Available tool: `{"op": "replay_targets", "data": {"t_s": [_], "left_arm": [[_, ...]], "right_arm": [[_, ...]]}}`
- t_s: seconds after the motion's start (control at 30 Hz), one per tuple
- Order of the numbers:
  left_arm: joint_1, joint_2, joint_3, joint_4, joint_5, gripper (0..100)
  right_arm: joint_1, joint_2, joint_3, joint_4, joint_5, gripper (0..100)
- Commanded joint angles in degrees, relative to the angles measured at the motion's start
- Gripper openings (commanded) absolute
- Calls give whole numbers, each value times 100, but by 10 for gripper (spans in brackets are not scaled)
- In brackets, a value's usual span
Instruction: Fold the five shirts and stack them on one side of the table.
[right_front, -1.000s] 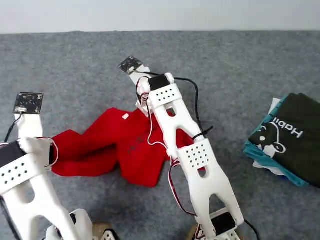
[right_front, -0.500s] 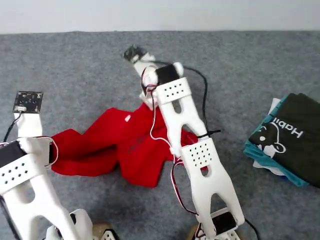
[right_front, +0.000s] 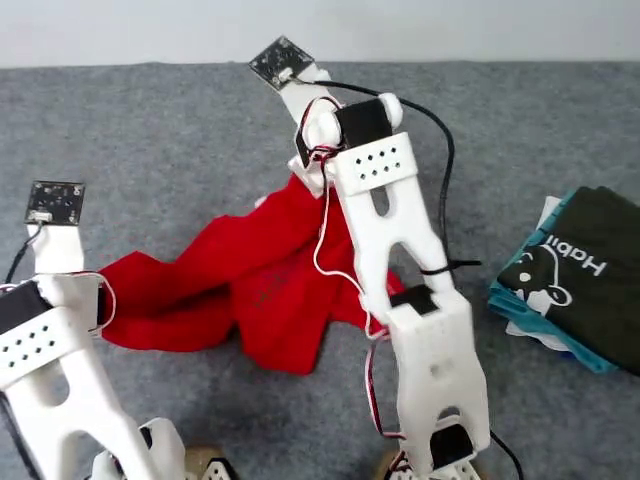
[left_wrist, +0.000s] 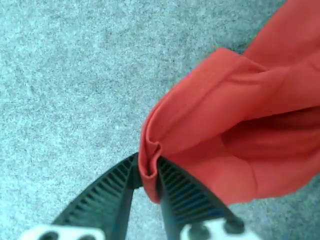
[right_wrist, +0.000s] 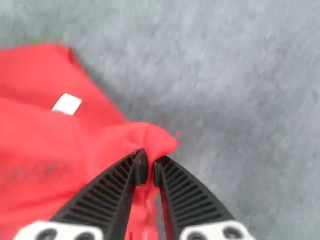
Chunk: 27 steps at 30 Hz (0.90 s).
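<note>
At the left, the left gripper is clamped narrow on a bunched edge fold of the red shirt, held up above the table. The shirt lies crumpled mid-table, its far edge drawn up toward the right gripper, which pinches a peak of cloth near the white label. At the right edge sits the stack of folded shirts, well apart from the red one. The step in hand looks like spreading this shirt flat before folding. To do it well, the 2 grippers should pull apart evenly until the cloth is taut, hold both pinches tight, then lay it down smooth; a slack or lopsided pull would likely leave creases
</note>
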Motion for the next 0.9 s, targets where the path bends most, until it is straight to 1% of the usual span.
{"op": "replay_targets", "data": {"t_s": [0.0, 0.13, 0.27, 0.33, 0.43, 0.5, 0.63, 0.87], "left_arm": [[-18, -193, -444, 62, -9, 13], [-18, -193, -470, 18, -26, 13], [-18, -193, -426, 35, -26, 13], [-9, -193, -426, 44, -26, 13], [-9, -193, -426, 44, -18, 13], [-9, -193, -418, 44, -18, 13], [-9, -193, -418, 53, -18, 13], [-9, -193, -418, 53, -18, 13]], "right_arm": [[-127, -1376, 1767, 233, 35, 9], [-338, -2053, 3464, 215, 35, 9], [-444, -2088, 4281, 110, 35, 20], [-435, -2088, 4334, 84, 9, 62], [-444, -2149, 4325, 119, 0, 168], [-444, -2158, 4264, 215, -97, 216], [-479, -2158, 3912, 242, -448, 221], [-936, -2079, 3815, 215, -457, 222]]}}
